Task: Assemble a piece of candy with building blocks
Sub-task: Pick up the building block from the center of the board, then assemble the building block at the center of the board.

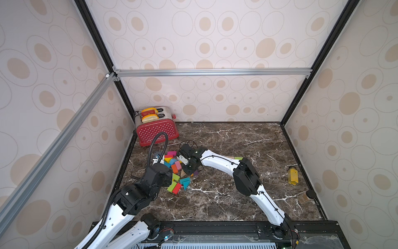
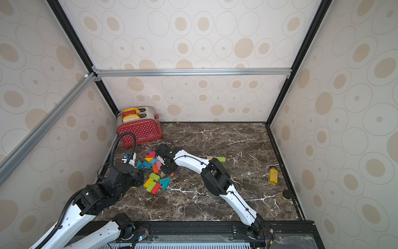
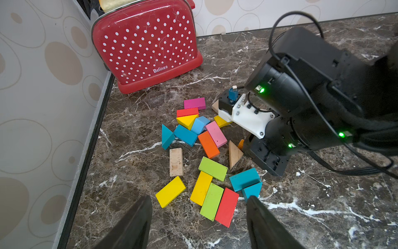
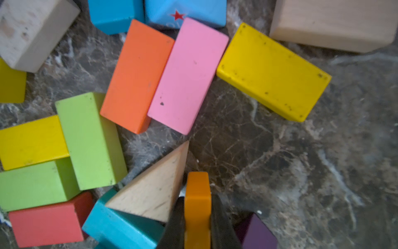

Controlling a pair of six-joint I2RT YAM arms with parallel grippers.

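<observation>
The building blocks [image 1: 174, 168], small painted and bare wooden bricks and wedges, lie heaped at nine o'clock on the dark marbled tabletop [image 1: 226, 194], near the red polka-dot toaster [image 1: 156, 131] at eleven. The right gripper [image 4: 197, 202] is clamped on a small amber-orange wooden block [image 4: 197, 187] at the heap's three o'clock edge, just beside a bare-wood triangular wedge [image 4: 155, 191]. I'd lift it straight up, slowly, so the wedge isn't dragged. The left gripper [image 3: 199, 197] hangs spread and empty at the heap's nine o'clock side.
</observation>
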